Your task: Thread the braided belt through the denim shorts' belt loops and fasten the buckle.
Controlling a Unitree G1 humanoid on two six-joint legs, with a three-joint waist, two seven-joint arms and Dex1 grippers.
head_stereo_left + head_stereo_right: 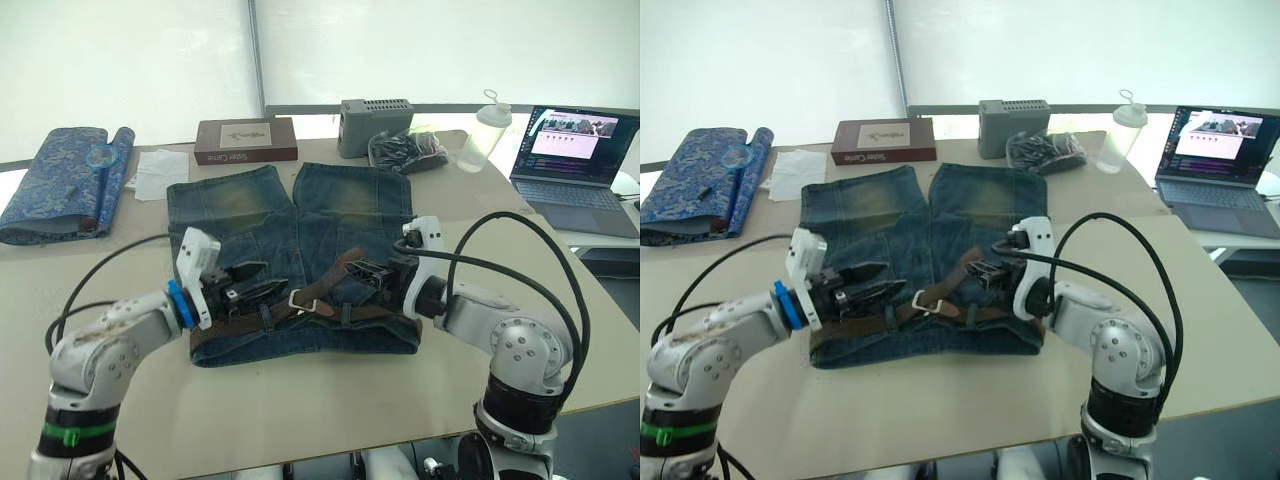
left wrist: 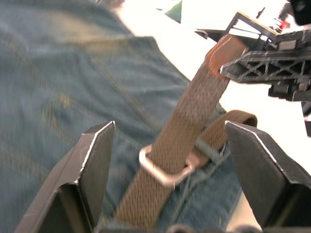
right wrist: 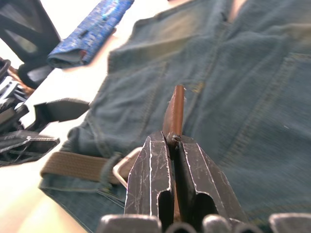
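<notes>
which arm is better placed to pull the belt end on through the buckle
Right. The right gripper is shut on the braided belt end, already passed through the buckle. The left gripper is open, straddling the buckle.

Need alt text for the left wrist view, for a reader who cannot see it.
The braided belt runs through the silver buckle over the denim shorts, its free end pinched in the right hand. The left hand is open, a finger either side of the buckle.
</notes>
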